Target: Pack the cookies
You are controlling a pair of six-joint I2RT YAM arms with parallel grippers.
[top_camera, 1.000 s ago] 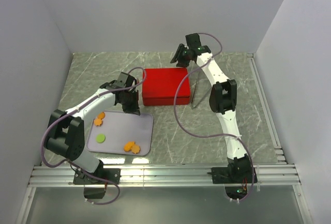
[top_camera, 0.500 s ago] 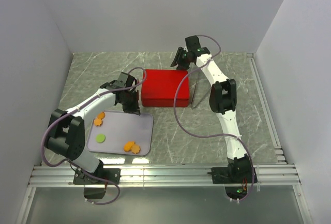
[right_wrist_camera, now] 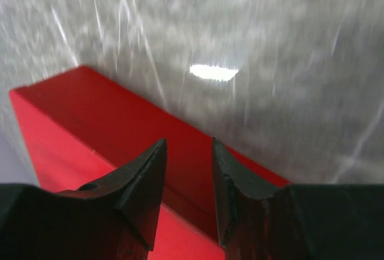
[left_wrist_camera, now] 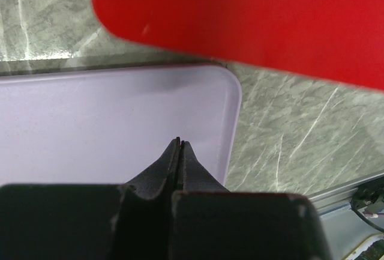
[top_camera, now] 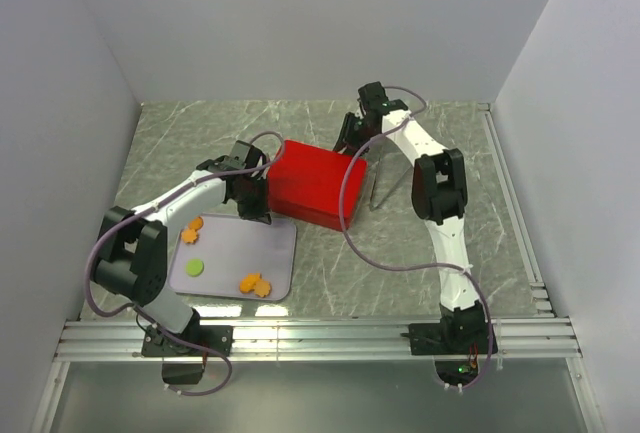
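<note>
Right hand [right_wrist_camera: 187, 147] at red box [right_wrist_camera: 66, 134] edge — left hand [left_wrist_camera: 179, 145] closed over tray [left_wrist_camera: 90, 122] corner

Left arm [top_camera: 172, 199] and right arm [top_camera: 449, 243]: white link shells, bulky black joint housings, a lilac cable [top_camera: 344, 218] looping loose along each, black base blocks; left gripper [left_wrist_camera: 179, 144] and right gripper [right_wrist_camera: 187, 149] matte black, fingers tapering from broad roots to narrow tips.
</note>
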